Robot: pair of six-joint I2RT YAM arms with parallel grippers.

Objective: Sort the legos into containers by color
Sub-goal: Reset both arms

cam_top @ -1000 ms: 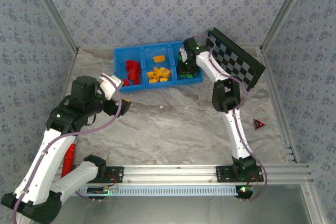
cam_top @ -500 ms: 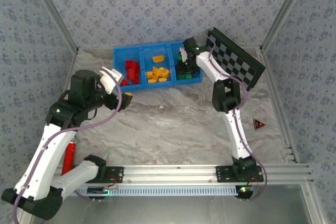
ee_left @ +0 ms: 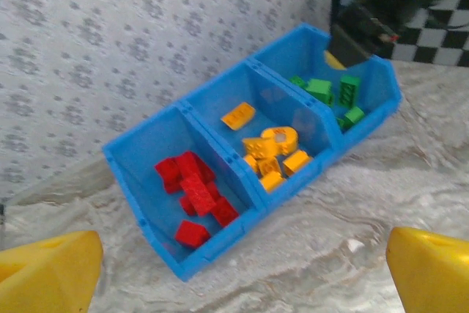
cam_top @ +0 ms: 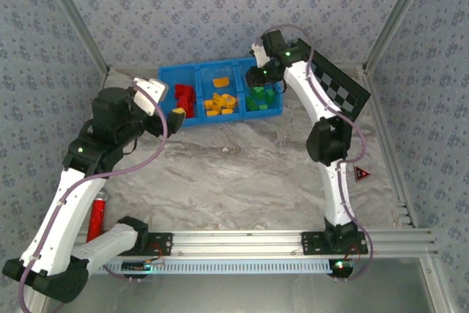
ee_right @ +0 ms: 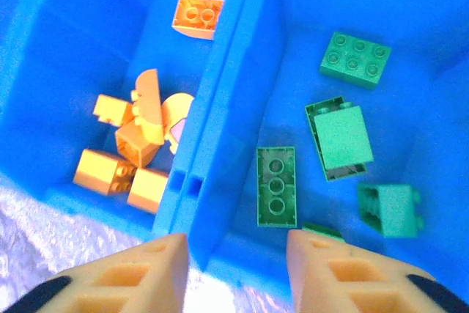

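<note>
The blue tray (cam_top: 167, 78) stands at the back of the table with three containers side by side. Red legos (cam_top: 185, 99) lie in the left one, orange-yellow legos (cam_top: 220, 100) in the middle one, green legos (cam_top: 258, 99) in the right one. My left gripper (cam_top: 163, 100) hangs wide open just left of the tray's front corner; its wrist view looks over the tray (ee_left: 146, 218) between empty yellow fingers (ee_left: 44, 273). My right gripper (cam_top: 258, 78) hovers open above the green container. Its empty fingertips (ee_right: 344, 276) straddle the front end of the divider, with green legos (ee_right: 277, 185) below.
A black-and-white checkered board (cam_top: 337, 86) leans at the back right, close behind the right arm. A red object (cam_top: 95, 221) lies beside the left arm's base, and a small red triangle (cam_top: 360, 174) sits at the right. An aluminium rail (cam_top: 249, 240) runs along the near edge.
My right gripper has risen out of the green container, so the green legos there now show. The left gripper has moved back toward the tray's left front corner, still open.
</note>
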